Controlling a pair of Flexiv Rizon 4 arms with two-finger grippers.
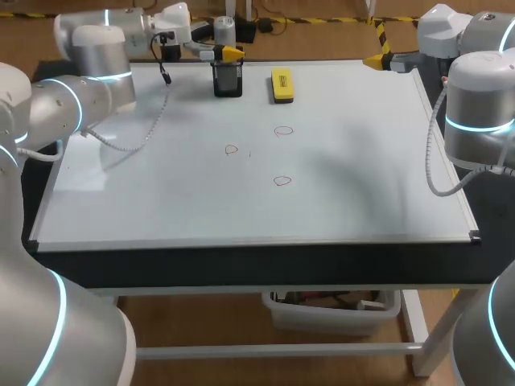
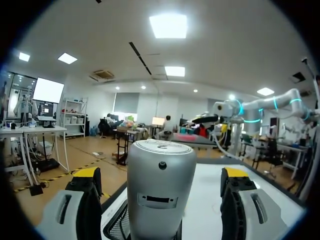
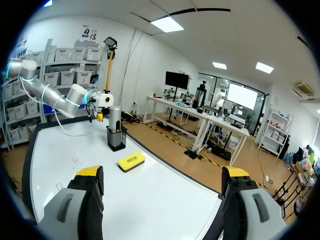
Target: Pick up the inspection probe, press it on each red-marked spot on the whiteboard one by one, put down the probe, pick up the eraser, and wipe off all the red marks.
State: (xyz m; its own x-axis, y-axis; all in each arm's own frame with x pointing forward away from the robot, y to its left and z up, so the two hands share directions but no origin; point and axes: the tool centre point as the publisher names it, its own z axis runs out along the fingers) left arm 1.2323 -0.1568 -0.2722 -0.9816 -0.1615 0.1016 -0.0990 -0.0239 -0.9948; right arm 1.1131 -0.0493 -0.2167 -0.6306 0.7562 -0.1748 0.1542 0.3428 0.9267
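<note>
The inspection probe (image 1: 224,30), a silver cylinder, stands upright in a black holder (image 1: 228,80) at the back of the whiteboard (image 1: 362,177). My left gripper (image 1: 226,51) straddles the probe (image 2: 160,185). In the left wrist view, gaps show between the probe and both yellow-tipped fingers (image 2: 86,176), so the left gripper (image 2: 161,176) is open. The yellow eraser (image 1: 282,84) lies just right of the holder. Three red circles (image 1: 283,130) are drawn mid-board. My right gripper (image 1: 376,58) hangs open and empty over the back right corner; ahead of the right gripper (image 3: 162,181) lie the eraser (image 3: 131,161) and the probe (image 3: 115,120).
A cable (image 1: 149,121) from my left arm droops over the board's back left part. The board's raised frame (image 1: 257,240) runs along the front edge.
</note>
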